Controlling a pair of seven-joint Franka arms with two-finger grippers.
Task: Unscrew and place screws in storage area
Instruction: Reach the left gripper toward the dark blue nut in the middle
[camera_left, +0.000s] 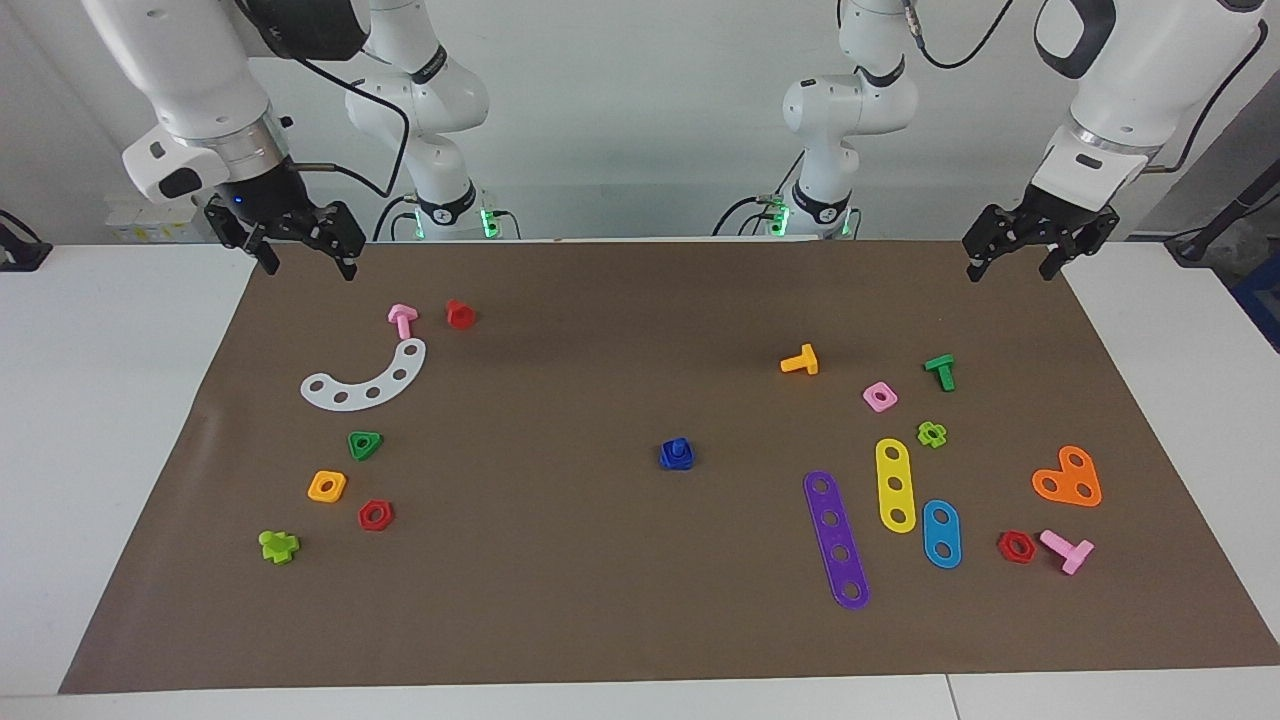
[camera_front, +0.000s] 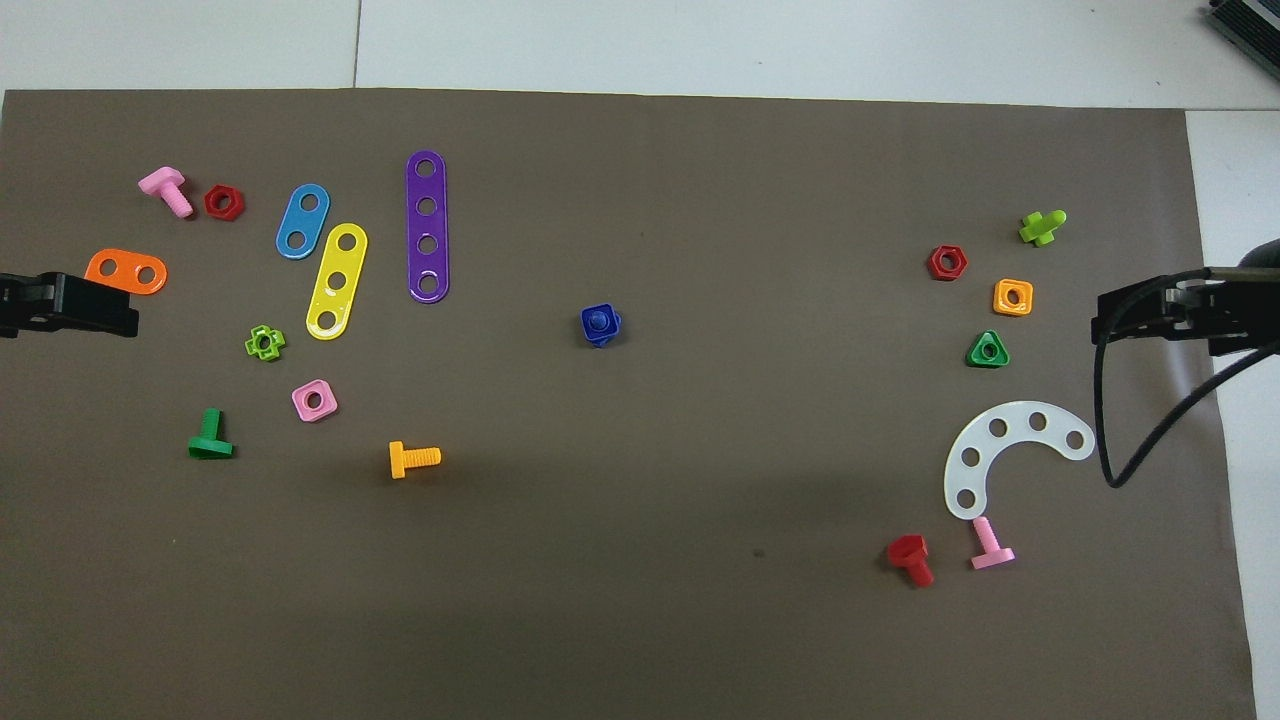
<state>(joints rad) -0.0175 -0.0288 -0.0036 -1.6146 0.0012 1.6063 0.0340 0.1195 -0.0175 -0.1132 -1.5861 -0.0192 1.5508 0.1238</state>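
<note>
The blue screw (camera_left: 677, 453) stands at the middle of the brown mat, seated in a blue square nut; it also shows in the overhead view (camera_front: 600, 324). The storage area (camera_left: 440, 450) is bare mat beside a white curved strip (camera_left: 365, 380) and green (camera_left: 365, 445), orange (camera_left: 327, 486) and red (camera_left: 375, 515) nuts, toward the right arm's end; it also shows in the overhead view (camera_front: 930, 330). My right gripper (camera_left: 310, 268) hangs open and empty above the mat's edge at that end. My left gripper (camera_left: 1010, 272) hangs open and empty above the mat's edge at the left arm's end. Both are well apart from the screw.
Toward the left arm's end lie purple (camera_left: 837, 540), yellow (camera_left: 895, 485) and blue (camera_left: 941, 533) strips, an orange heart plate (camera_left: 1068, 478), an orange bolt (camera_left: 801, 361), a green bolt (camera_left: 941, 372) and small nuts. A pink bolt (camera_left: 402, 319) and a red bolt (camera_left: 460, 314) lie by the white strip.
</note>
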